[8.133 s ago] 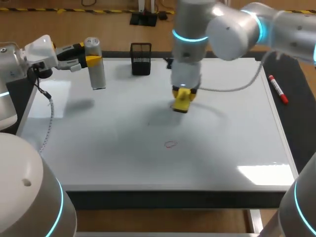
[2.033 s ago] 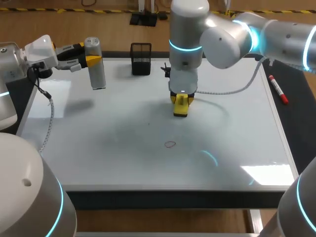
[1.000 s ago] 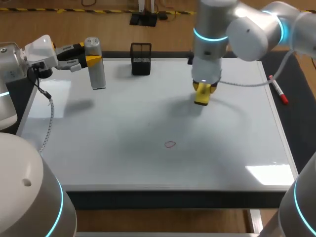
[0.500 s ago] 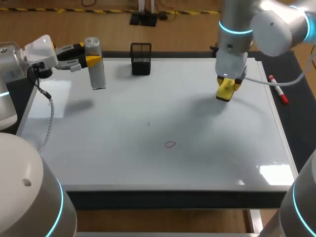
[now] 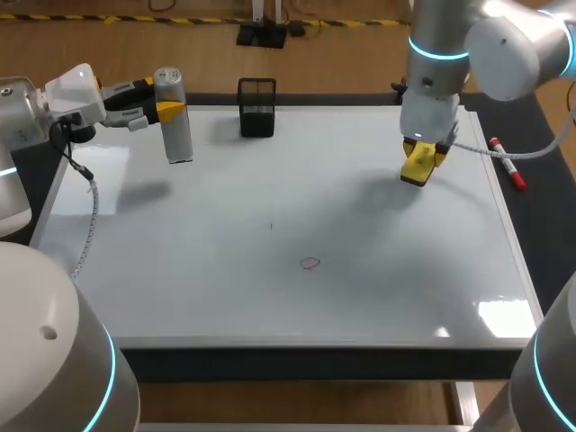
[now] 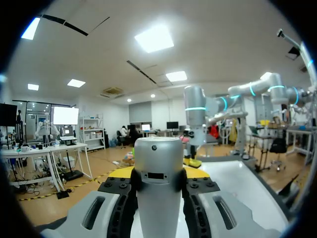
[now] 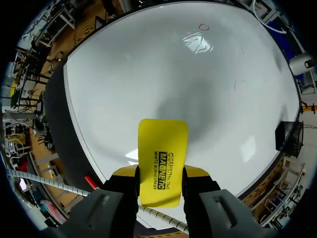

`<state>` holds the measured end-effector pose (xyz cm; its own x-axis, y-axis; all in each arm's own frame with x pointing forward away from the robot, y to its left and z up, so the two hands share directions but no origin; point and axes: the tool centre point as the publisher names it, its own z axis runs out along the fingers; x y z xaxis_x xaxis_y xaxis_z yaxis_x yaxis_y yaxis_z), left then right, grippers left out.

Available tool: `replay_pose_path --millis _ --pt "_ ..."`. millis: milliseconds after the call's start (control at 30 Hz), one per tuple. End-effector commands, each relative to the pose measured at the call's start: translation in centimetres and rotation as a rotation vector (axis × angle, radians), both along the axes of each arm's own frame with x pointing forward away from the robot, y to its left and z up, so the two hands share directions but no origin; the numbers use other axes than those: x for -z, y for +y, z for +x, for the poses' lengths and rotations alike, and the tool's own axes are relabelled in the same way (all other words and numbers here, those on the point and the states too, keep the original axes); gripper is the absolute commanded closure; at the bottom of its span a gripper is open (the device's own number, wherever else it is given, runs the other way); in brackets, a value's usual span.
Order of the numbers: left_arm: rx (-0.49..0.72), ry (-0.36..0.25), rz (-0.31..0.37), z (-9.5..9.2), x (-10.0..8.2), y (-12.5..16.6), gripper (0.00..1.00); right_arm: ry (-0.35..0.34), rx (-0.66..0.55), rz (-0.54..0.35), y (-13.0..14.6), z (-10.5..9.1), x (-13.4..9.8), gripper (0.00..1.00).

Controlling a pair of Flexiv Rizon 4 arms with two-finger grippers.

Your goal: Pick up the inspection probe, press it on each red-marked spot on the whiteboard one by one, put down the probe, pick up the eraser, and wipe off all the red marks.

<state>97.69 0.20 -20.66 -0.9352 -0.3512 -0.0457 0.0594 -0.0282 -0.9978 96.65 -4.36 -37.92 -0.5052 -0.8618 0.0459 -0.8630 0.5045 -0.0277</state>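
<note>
From the head view, one black mesh holder [image 5: 256, 108] stands at the whiteboard's [image 5: 270, 306] far edge and one red marker [image 5: 507, 163] lies just off its right edge. Nothing stands over the single red mark [image 5: 310, 263] at the whiteboard's middle. The left gripper [image 5: 158, 110] is clamped on the one inspection probe [image 5: 174, 117], upright over the whiteboard's far-left corner. The right gripper [image 5: 419, 158] grips the one yellow eraser [image 5: 418, 166] above the whiteboard's far-right part, well apart from the mark. In the left wrist view the probe [image 6: 159, 183] fills the gap between both fingers of the left gripper [image 6: 159, 198], hiding much of the whiteboard [image 6: 237, 183] ahead. In the right wrist view the right gripper [image 7: 161, 182] pinches the eraser [image 7: 162, 158] from two sides over the whiteboard [image 7: 163, 74] — the red mark [image 7: 203, 27] lies far ahead, the holder [image 7: 287, 136] at the whiteboard's rim and the marker [image 7: 91, 181] just off it.
</note>
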Motion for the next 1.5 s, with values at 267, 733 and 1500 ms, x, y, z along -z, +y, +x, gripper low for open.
replay_pose_path --millis 267,733,1500 --pt "0.0 -0.001 -0.001 0.0 -0.1 0.0 1.0 0.001 -0.001 -0.004 0.0 0.1 -0.1 1.0" --pt "0.069 -0.038 -0.001 -3.2 -0.4 -2.5 1.0 0.001 -0.001 -0.004 0.0 0.1 -0.1 1.0" --pt "0.407 -0.024 -0.01 -13.0 -0.1 -13.9 1.0 0.001 -0.001 -0.004 0.0 0.1 -0.1 1.0"
